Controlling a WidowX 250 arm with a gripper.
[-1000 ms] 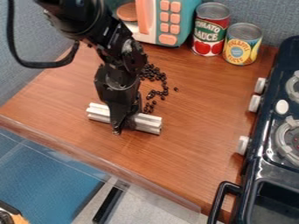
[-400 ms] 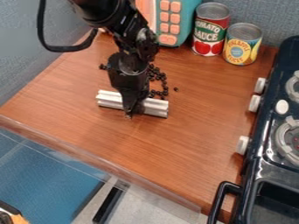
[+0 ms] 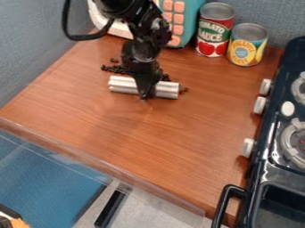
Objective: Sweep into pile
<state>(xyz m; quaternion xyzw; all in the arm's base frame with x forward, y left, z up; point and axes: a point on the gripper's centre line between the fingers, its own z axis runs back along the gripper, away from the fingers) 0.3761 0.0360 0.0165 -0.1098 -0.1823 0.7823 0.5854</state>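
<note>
Many dark beans (image 3: 115, 69) lie between the toy microwave (image 3: 177, 22) and the long side of the silver bar (image 3: 124, 84) clamped in the pincer (image 3: 144, 95).

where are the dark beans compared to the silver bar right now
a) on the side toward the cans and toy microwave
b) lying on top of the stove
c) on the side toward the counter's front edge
a, the dark beans lie just beyond the silver bar, on the side toward the toy microwave and cans

Glossy black jointed arm (image 3: 145, 46), looping black cable (image 3: 86, 36).
</note>
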